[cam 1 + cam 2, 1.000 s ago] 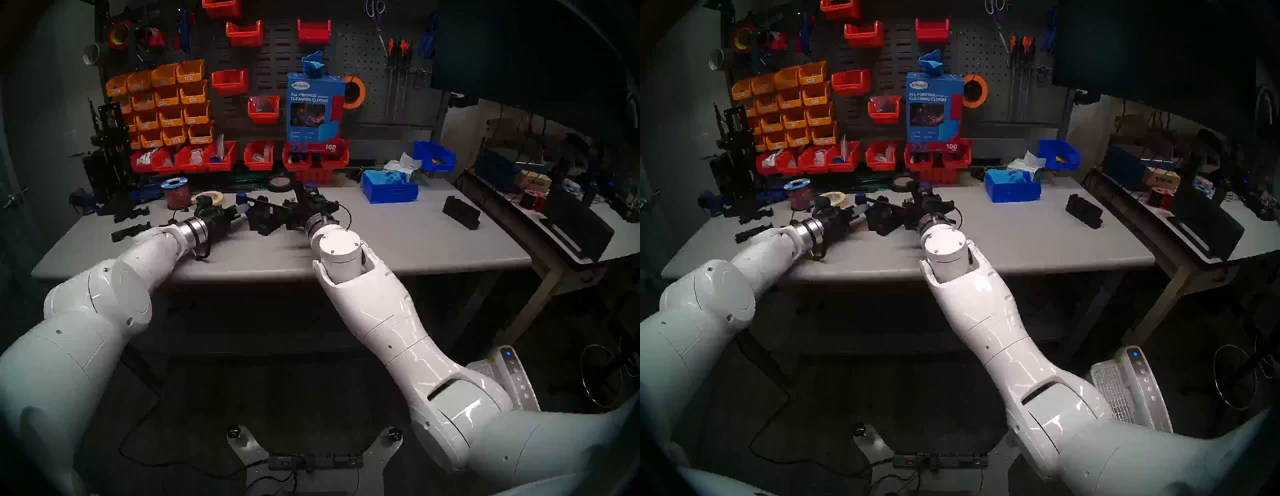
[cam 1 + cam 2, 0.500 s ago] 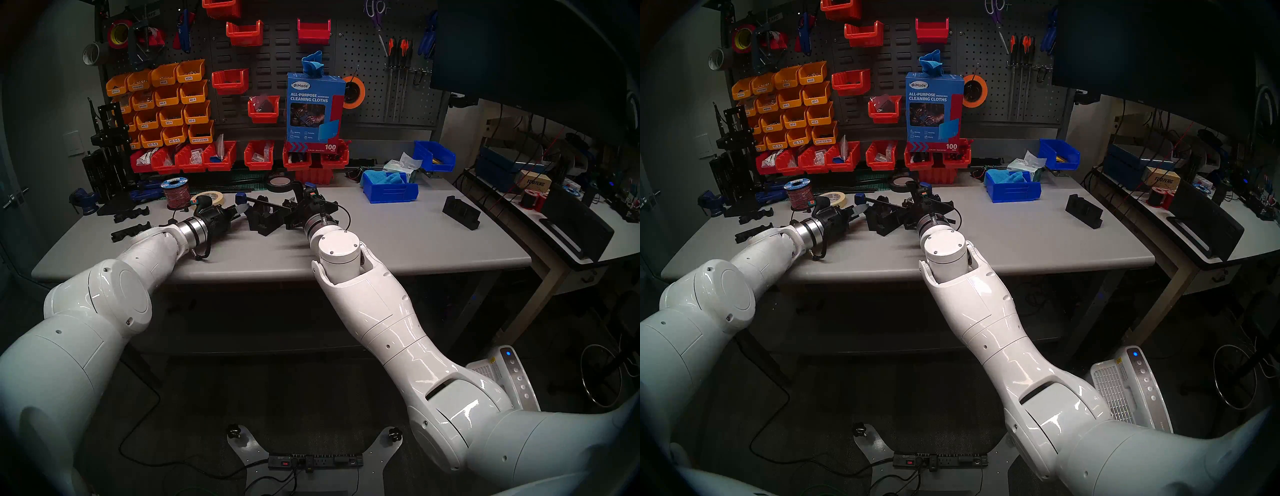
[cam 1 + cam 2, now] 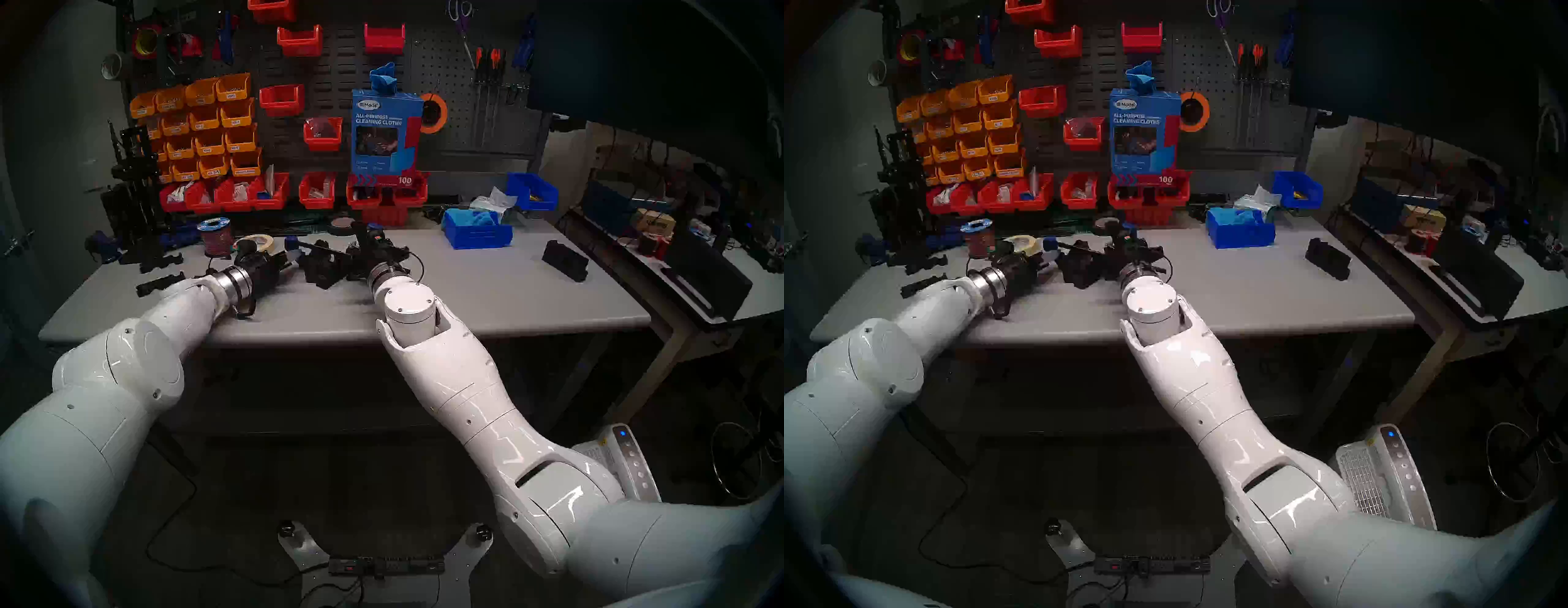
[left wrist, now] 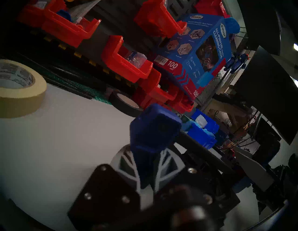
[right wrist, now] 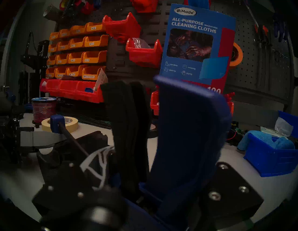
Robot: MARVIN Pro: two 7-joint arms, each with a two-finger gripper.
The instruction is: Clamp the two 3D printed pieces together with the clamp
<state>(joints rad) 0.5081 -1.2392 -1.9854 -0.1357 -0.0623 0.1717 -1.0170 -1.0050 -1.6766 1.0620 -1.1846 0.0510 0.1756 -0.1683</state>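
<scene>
At the far left of the grey tabletop, well left of the two 3D printed pieces, a small dark blue bench vise sits by the edge, with two flat wavy-edged black prints lying between it and the left arm. A spool of red wire and a roll of masking tape stand behind the left wrist, left of the pieces.

The left tool lies level just left of the pieces, its fingers drawn nearly together on the blue fixed jaw of the clamp; in the left wrist view that blue block sits squeezed between the white fingers.

The two 3D printed pieces rest side by side on the tabletop, between the two tools, and the clamp's thin black bar runs across their tops from the fixed jaw toward the sliding body. Whether the clamp's jaws already press on the pieces cannot be told.

Immediately right of the pieces, the right tool is partly closed around the clamp's handle, the black trigger and blue grip upright between its fingers.

Farther right of the pieces stands a blue bin of blue cloths, and beyond that a lone black notched block lies near the tabletop's right end. Behind the pieces, against the pegboard, a blue box of cleaning cloths stands above red bins.
</scene>
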